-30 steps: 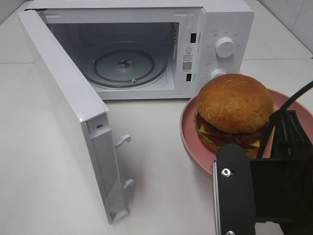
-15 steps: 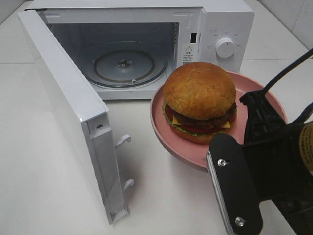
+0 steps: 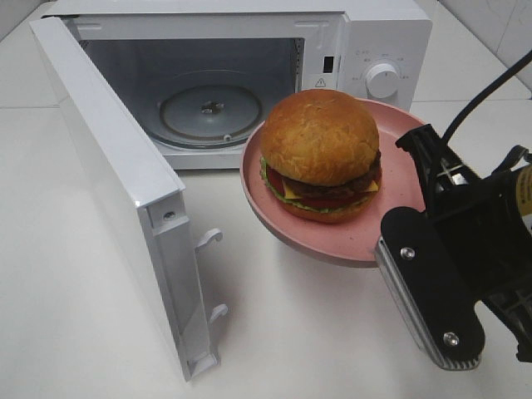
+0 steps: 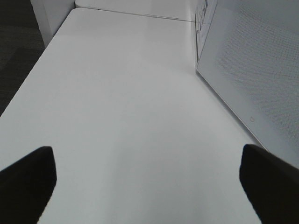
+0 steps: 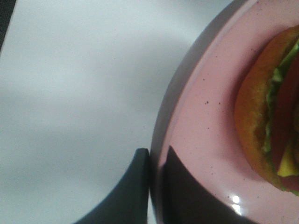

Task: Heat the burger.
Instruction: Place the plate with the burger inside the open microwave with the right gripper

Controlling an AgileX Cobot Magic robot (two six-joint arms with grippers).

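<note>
Right gripper (image 3: pixel 424 154) is clamping almost fully shut on the rim of the round pink speckled plate (image 3: pixel 395 220). One black finger is lying on top of the rim and the other is pressing from beneath. The fist-sized burger with glossy golden-brown domed bun, yellow cheese, dark patty and green lettuce (image 3: pixel 320 150) is sitting on the plate, on the side away from the grip, not touching the fingers. The plate is hanging clear of the white table (image 3: pixel 291 332) and casting a shadow on it. It is hovering just in front of the white countertop microwave (image 3: pixel 374 33), overlapping the right edge of the cavity and the knob panel. The burger is still outside the cavity. The microwave's white hinged door (image 3: pixel 108 183) is standing wide open to the left. The round clear glass turntable (image 3: pixel 212 112) is lying bare inside. In the right wrist view the gripper's fingers (image 5: pixel 133 186) are pinching the plate edge, with the burger (image 5: pixel 261 116) near. Left gripper (image 4: pixel 147 175) is hanging with jaws spread wide, gripping nothing, over bare table beside the door's dotted face (image 4: pixel 252 70).
</note>
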